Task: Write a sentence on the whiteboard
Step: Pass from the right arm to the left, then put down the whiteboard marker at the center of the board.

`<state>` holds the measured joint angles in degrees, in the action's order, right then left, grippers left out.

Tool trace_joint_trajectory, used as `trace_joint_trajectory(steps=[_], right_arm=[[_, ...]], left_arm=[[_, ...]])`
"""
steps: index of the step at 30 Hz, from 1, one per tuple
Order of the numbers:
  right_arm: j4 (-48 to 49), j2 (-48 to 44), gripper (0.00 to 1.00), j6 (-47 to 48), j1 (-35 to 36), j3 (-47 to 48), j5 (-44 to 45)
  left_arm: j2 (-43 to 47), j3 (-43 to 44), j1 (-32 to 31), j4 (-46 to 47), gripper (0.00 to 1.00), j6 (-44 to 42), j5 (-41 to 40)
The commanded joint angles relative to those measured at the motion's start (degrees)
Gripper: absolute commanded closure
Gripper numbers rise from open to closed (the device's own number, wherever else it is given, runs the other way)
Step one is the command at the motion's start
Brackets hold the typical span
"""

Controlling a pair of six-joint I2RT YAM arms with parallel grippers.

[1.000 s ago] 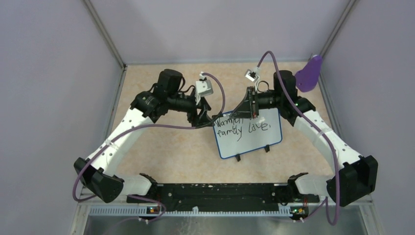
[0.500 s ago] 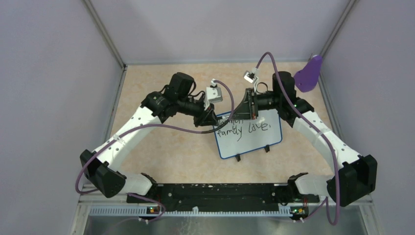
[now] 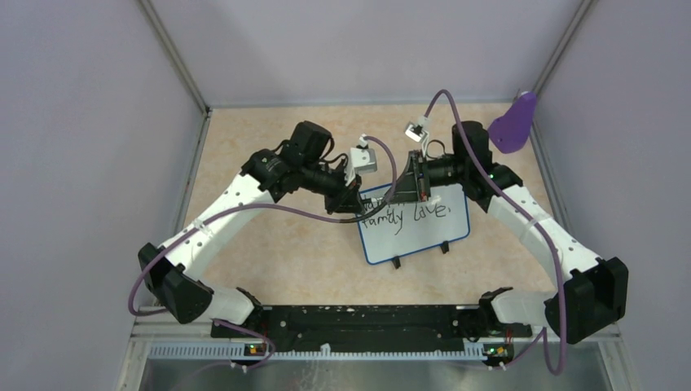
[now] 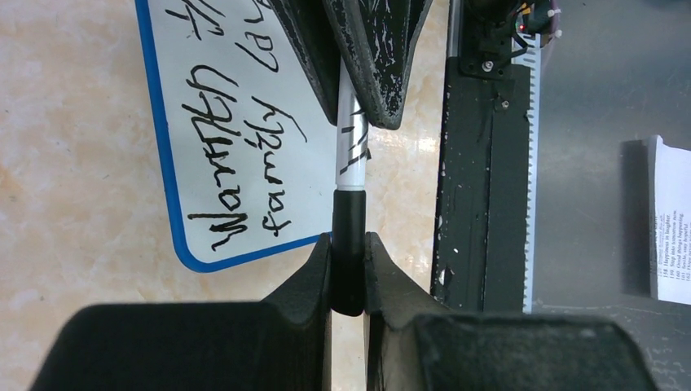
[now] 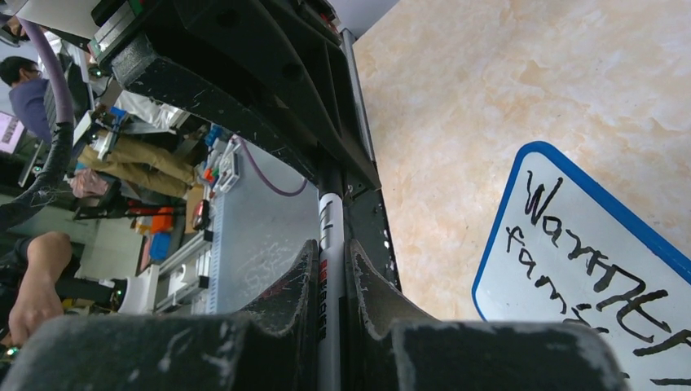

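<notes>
Both tools are meeting over the far-left corner of the whiteboard (image 3: 424,235), each gripping the same marker (image 4: 352,155).

Left tool (image 4: 348,244): fingers are clamped on the black cap (image 4: 349,261), pads tight on both sides. Right tool (image 5: 330,248): fingers are clamped on the white barrel, just past the cap. The marker is running straight between them. Can't tell whether the cap is seated or partly off; the left wrist view is showing cap and barrel butted together.

Whiteboard is lying flat on the table (image 3: 285,252), right of centre, between the two arms. It's sitting slightly skewed, with the two black feet (image 3: 397,262) on the near edge. Blue rim is visible all round except the far-left corner and much of the far edge, which the tools are covering in the top view.

Sentence (image 3: 405,216): two lines of black handwriting across the far half of the board. The top view is showing the second line as "family love", with the first line mostly hidden under the tools. The left wrist view is showing "Warmth" over "family", the rest cut off by the frame. The near half of the board is reading blank.

Purple scoop (image 3: 512,124) is sitting at the far-right corner of the table, well apart from the board.
</notes>
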<state>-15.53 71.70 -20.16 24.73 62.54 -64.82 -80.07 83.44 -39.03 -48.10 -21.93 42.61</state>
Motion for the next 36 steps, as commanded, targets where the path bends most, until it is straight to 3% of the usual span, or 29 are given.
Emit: trace_joint_trajectory(steps=[1, 13, 16, 26, 29, 36], right_arm=[[1.36, 0.70, 1.00, 1.90, 4.71, 0.22, 0.65], [-2.64, 0.25, 1.00, 5.50, 3.59, 2.77, 1.09], [-3.79, -0.49, 0.91, 5.98, 1.40, 4.27, 1.92], [-8.64, -2.23, 0.27, 8.37, -8.25, 12.12, 6.81], [-8.58, -2.55, 0.19, 8.10, -11.22, 13.15, 7.34], [-13.02, -4.10, 0.16, 12.74, -18.22, 12.64, 11.13]], left_arm=[[-2.30, 5.61, -3.45, 9.84, 1.00, 2.59, 3.95], [-1.60, 5.52, -2.80, 9.22, 1.00, 4.25, 1.14], [-0.06, 3.82, -0.26, 9.20, 1.00, 4.29, 1.55], [2.26, 1.31, 13.32, 7.38, 1.00, 6.03, 7.51], [1.84, 1.03, 17.73, 6.44, 1.00, 6.18, 7.79], [-0.64, -1.81, 30.35, 2.35, 1.00, 3.57, 6.13]])
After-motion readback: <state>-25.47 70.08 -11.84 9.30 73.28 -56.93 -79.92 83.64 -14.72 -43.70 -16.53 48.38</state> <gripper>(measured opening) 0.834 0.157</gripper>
